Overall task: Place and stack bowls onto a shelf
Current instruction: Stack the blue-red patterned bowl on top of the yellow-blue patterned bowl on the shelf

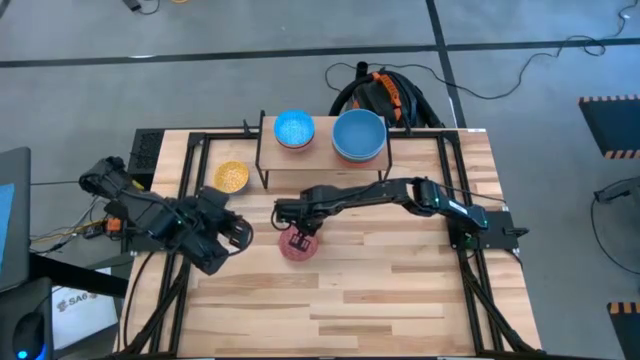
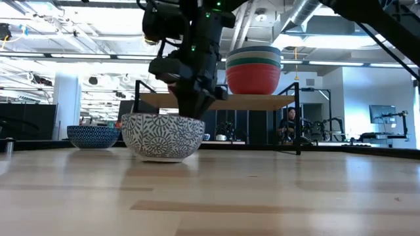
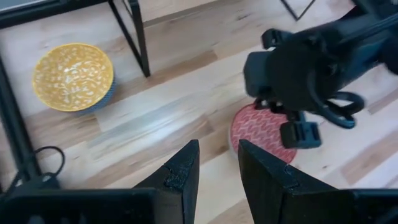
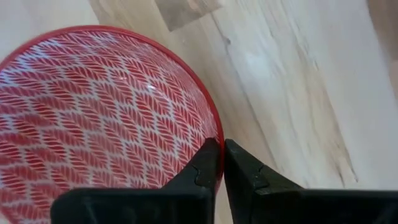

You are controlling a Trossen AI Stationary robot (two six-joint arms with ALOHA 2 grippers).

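Observation:
A pink-red leaf-patterned bowl (image 1: 298,245) stands on its base on the table in front of the shelf (image 1: 322,160); its outside is grey-white patterned (image 2: 163,136). My right gripper (image 1: 299,234) is shut on its rim. A yellow bowl (image 1: 231,177) sits on the table left of the shelf. On the shelf are a light blue bowl (image 1: 294,128) and a stack with a large blue bowl on top (image 1: 359,135); the low view shows red, green and cream bowls (image 2: 253,69) in that stack. My left gripper (image 1: 238,233) waits open, left of the pink bowl. My right gripper pinches the pink bowl's rim (image 4: 217,138), one finger inside the bowl (image 4: 202,167) and one outside (image 4: 244,169). The fingers come from above, pointing down. The bowl stands upright with its base on the table (image 2: 164,157).
Black frame rails (image 1: 190,170) run along both sides of the tabletop. The shelf's thin black legs (image 3: 140,37) stand close to the yellow bowl (image 3: 73,76). Bare wood (image 1: 350,300) lies toward the near edge. A black and orange bundle (image 1: 385,95) lies behind the table.

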